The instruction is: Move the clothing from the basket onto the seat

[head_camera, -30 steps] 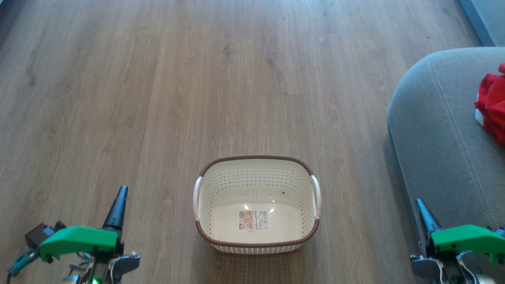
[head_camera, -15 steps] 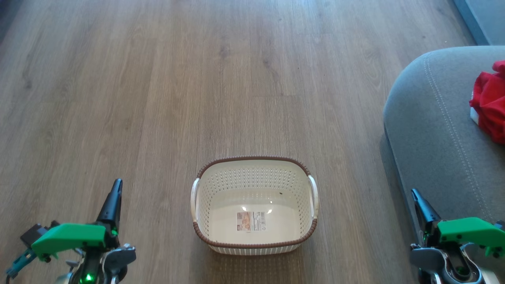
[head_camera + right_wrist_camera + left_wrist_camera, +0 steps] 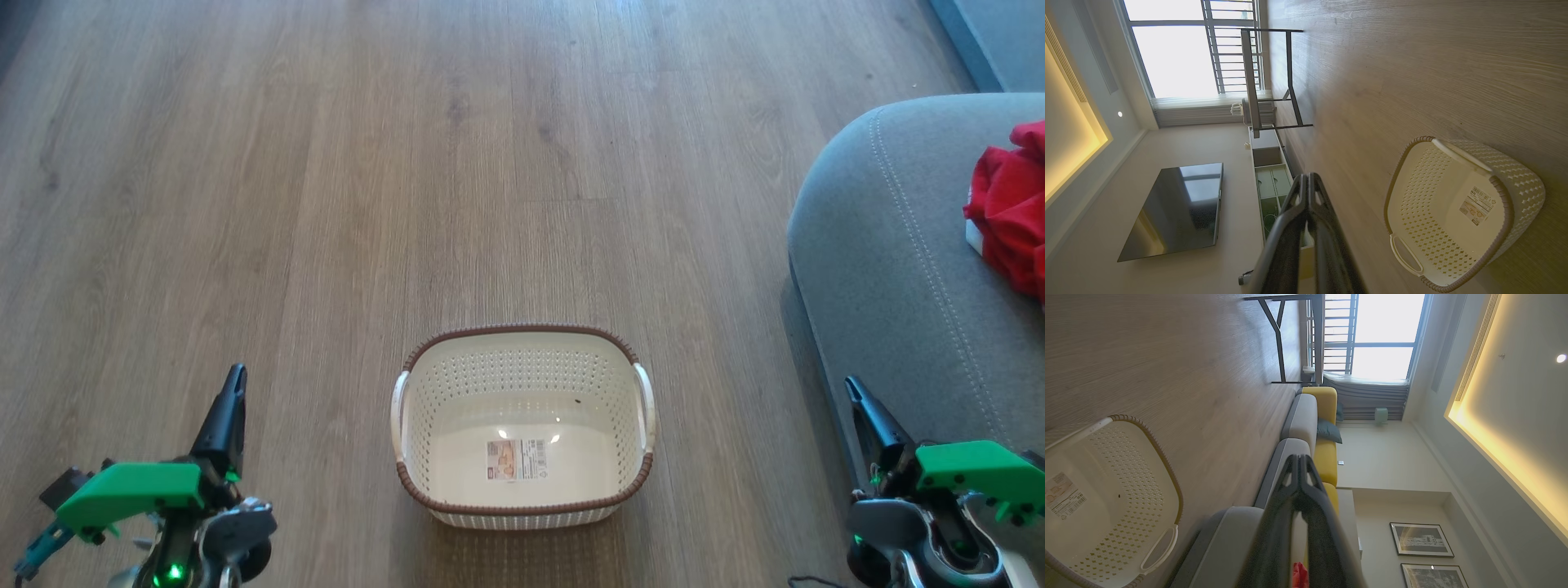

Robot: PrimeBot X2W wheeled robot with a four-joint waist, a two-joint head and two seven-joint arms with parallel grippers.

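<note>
The cream perforated basket [image 3: 522, 376] with a brown rim stands on the wood floor at bottom centre, holding nothing but a label sticker on its floor. It also appears as the basket [image 3: 1126, 490] in the left wrist view and the basket [image 3: 1453, 220] in the right wrist view. Red clothing [image 3: 1008, 208] with a bit of white lies bunched on the grey seat [image 3: 906, 278] at the right edge. My left gripper [image 3: 235, 374] is shut at lower left, well left of the basket. My right gripper [image 3: 853, 384] is shut at lower right, beside the seat's front edge.
Wood floor [image 3: 408, 163] stretches all around the basket. In the left wrist view a grey and yellow sofa [image 3: 1314, 416] runs along the wall. A dark-framed table [image 3: 1269, 81], a low cabinet [image 3: 1267, 171] and a television [image 3: 1175, 208] stand in the right wrist view.
The head camera has shifted slightly, so the whole picture sits a bit lower and left. Both grippers have risen a little. Basket and clothing stay put.
</note>
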